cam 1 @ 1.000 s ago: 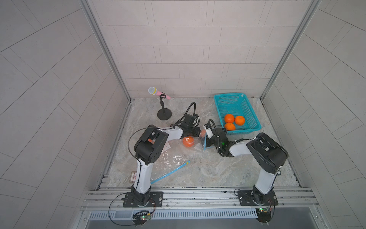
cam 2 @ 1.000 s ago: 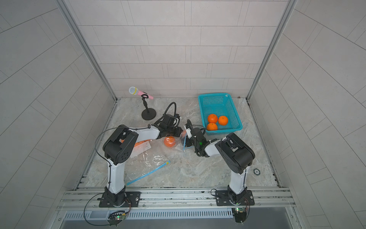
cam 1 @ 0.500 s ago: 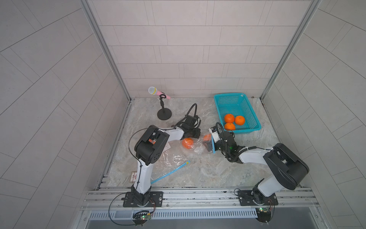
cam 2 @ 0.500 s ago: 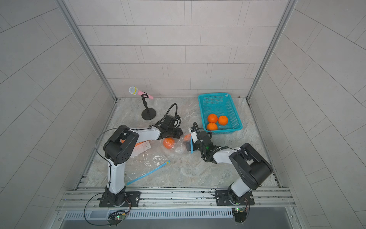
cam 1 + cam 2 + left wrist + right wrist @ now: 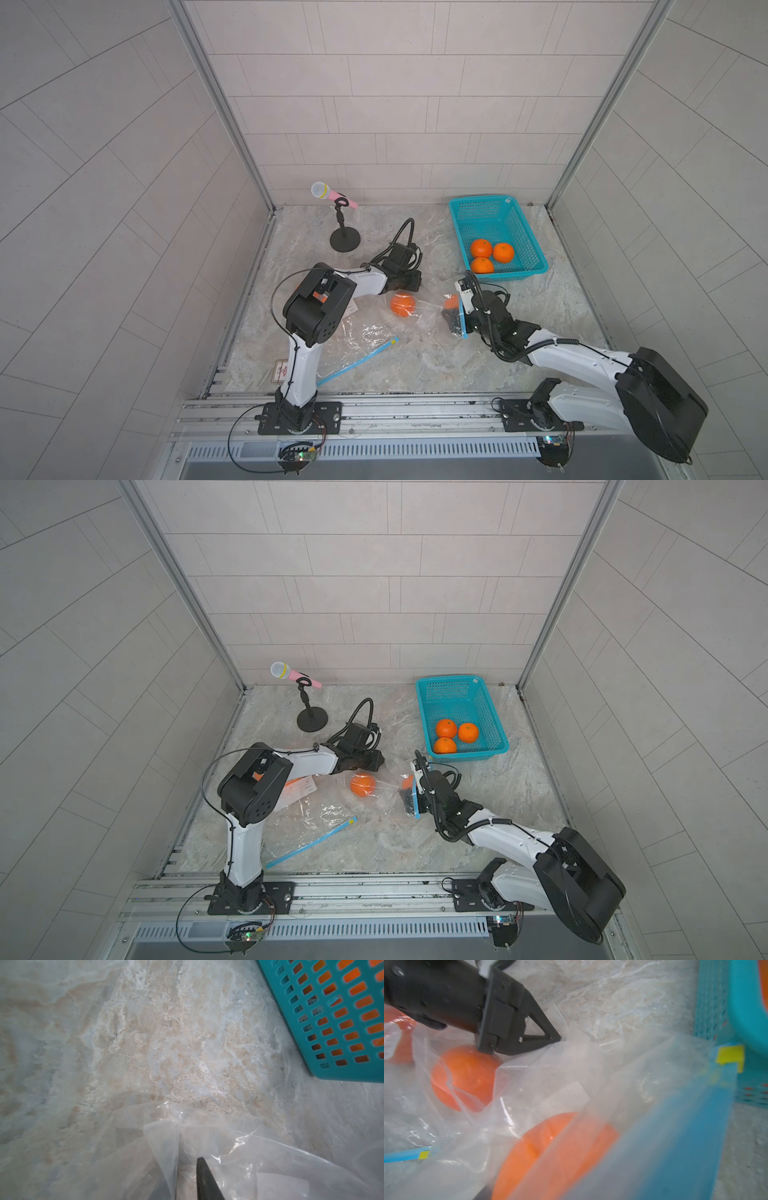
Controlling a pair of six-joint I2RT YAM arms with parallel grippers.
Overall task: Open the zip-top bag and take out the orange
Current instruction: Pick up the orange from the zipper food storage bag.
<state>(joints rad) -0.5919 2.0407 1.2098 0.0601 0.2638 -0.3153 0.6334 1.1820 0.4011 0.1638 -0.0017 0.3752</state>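
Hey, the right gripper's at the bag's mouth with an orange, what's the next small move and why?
Probably draw the right gripper back toward its own base. The orange it seems to hold shows through the plastic of the zip-top bag, not yet past the blue zip strip, and the left gripper pinches the bag's far end, anchoring it.

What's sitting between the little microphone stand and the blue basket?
Mostly bare marble table; only the left arm's black cable loop rises there, shown in both top views.
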